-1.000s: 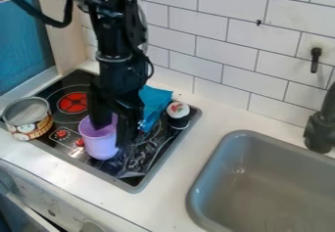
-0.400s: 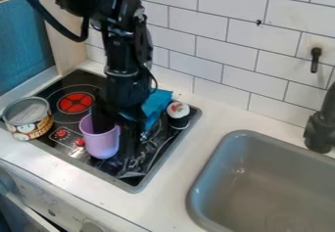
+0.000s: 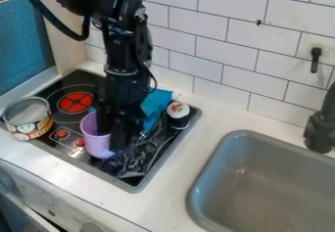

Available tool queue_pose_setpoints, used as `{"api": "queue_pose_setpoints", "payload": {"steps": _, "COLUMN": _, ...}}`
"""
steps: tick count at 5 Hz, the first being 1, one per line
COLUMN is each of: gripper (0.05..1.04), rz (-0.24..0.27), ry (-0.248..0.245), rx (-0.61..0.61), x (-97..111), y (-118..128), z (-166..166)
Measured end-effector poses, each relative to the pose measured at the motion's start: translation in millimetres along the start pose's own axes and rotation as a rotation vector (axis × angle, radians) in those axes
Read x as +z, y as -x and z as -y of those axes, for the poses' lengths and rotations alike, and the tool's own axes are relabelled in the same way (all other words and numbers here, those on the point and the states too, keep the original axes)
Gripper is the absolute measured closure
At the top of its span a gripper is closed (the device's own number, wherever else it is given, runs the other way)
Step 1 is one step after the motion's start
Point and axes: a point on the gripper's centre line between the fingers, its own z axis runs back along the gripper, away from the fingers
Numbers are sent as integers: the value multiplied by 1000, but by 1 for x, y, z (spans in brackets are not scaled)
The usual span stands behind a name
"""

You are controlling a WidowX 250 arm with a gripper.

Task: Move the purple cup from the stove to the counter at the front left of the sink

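Stovetop (image 3: 82, 79): your jaws (image 3: 110, 138), nearly closed, pinch the purple cup (image 3: 96, 141) at 3 o'clock. Likely light, stiff; grip its upper wall.

Robot arm (image 3: 124, 45): black, chunky jointed segments | collar (image 3: 122, 72): greyish ring | cable (image 3: 41, 14): thick, black, looping | wire (image 3: 154, 81): thin, dark | hand (image 3: 110, 141): black

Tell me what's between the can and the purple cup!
In the camera view, two red knobs on the stove lie between the can and purple cup.
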Motion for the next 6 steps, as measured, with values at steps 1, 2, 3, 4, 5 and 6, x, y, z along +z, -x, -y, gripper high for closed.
{"api": "queue_pose_setpoints", "payload": {"steps": 1, "gripper": 914, "rz": -3, "ry": -5, "rx": -7, "x": 0, "y": 0, "z": -1}}
{"api": "queue_pose_setpoints", "payload": {"steps": 2, "gripper": 983, "rz": -5, "ry": -6, "rx": -14, "x": 0, "y": 4, "z": 1}}
{"api": "queue_pose_setpoints", "payload": {"steps": 3, "gripper": 988, "rz": 49, "ry": 6, "rx": -31, "x": 20, "y": 6, "z": 15}}
{"api": "queue_pose_setpoints", "payload": {"steps": 4, "gripper": 988, "rz": 164, "ry": 12, "rx": -124, "x": 59, "y": 13, "z": 49}}
{"api": "queue_pose_setpoints", "payload": {"steps": 5, "gripper": 988, "rz": 138, "ry": 5, "rx": -249, "x": 53, "y": 35, "z": 88}}
{"api": "queue_pose_setpoints", "payload": {"steps": 6, "gripper": 988, "rz": 56, "ry": -8, "rx": -320, "x": 26, "y": 45, "z": 114}}
